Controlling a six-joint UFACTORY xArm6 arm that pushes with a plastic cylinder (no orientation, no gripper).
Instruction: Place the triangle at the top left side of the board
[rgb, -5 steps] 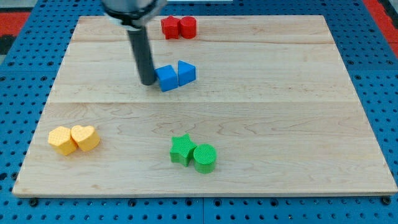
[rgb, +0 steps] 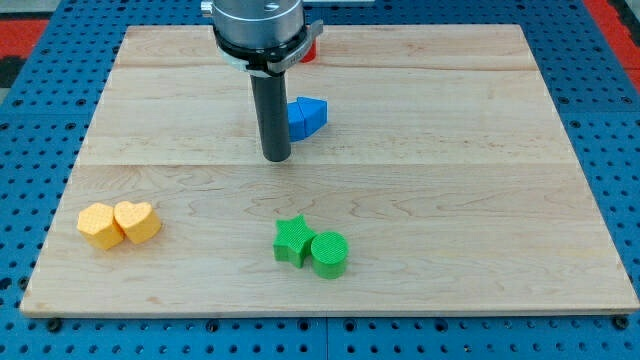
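Observation:
The blue triangle (rgb: 314, 113) lies in the upper middle of the wooden board (rgb: 450, 150). A second blue block (rgb: 297, 124), seemingly a cube, touches its left side and is mostly hidden behind my rod. My tip (rgb: 277, 158) rests on the board just left of and below the two blue blocks, close to the cube. I cannot tell whether it touches the cube.
A sliver of a red block (rgb: 311, 50) shows at the top behind the arm. A yellow hexagon (rgb: 98, 226) and a yellow heart (rgb: 138, 221) sit at the lower left. A green star (rgb: 292, 240) and a green cylinder (rgb: 329, 254) sit at the bottom middle.
My rod moved right and toward the view's bottom, from the cube's left side to in front of it. The arm's body now covers most of the red blocks.

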